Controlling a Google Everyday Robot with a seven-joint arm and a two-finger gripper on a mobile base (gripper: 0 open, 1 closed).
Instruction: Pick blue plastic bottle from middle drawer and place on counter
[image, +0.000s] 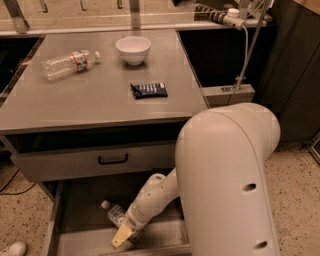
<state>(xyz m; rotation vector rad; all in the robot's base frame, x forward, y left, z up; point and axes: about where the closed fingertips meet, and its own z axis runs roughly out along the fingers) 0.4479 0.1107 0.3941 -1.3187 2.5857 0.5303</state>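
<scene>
The blue plastic bottle (114, 214) seems light, slick and crushable, so mid-body suits. The end effector (123, 235) hangs just beside it in the middle drawer (80, 220), its opening impossible to tell.

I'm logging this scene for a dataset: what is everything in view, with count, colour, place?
Flat matte grey counter: one, grey, cabinet top.
Ribbed clear plastic bottle, red-and-white label: one, clear, counter's far left.
Round white bowl: one, white, counter's far middle.
Flat dark blue packet: one, blue, counter's right.
Grey drawer front, black handle: one, grey, below counter.
Open grey metal middle drawer: one, grey, lowest.
Small bluish clear plastic bottle, white cap: one, bluish, lying in middle drawer.
White robot arm: one, white, reaching into it.
End effector: one, yellowish, in that drawer beside the small bottle.
</scene>
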